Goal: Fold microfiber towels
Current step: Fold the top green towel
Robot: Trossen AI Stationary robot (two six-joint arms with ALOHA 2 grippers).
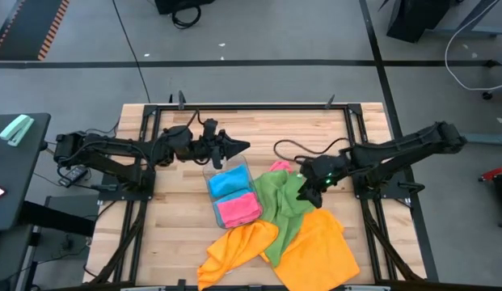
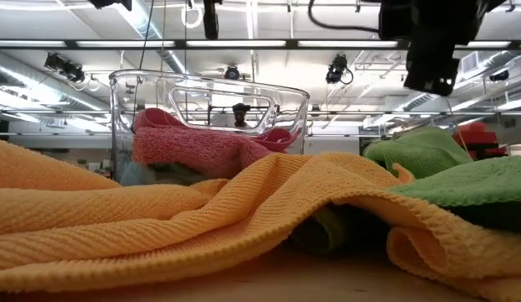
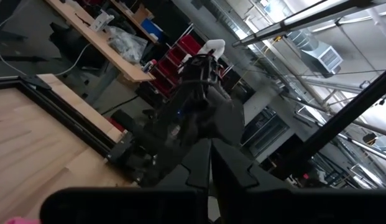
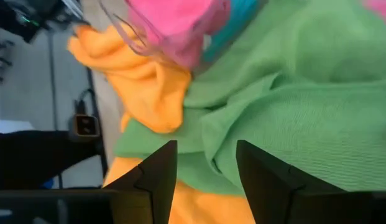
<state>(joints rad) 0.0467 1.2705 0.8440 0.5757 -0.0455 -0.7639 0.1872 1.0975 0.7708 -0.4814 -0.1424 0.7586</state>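
A crumpled green microfiber towel (image 1: 281,202) lies on the table, partly over two orange towels (image 1: 238,246) (image 1: 319,250) near the front edge. A folded sky-blue towel (image 1: 228,182) and a folded pink one (image 1: 238,208) rest in a clear plastic tray (image 1: 212,194). Another pink towel (image 1: 280,167) peeks out behind the green one. My right gripper (image 4: 205,168) hangs open above the green towel (image 4: 304,112), slanting down and touching nothing. My left gripper (image 1: 238,147) is shut and held level in the air beyond the tray's far end.
The tray's clear walls (image 2: 117,92) rise above the orange cloth in the low view. Bare wood shows on the table's left half (image 1: 174,218) and along its far side (image 1: 259,129). A black frame (image 1: 251,107) edges the table.
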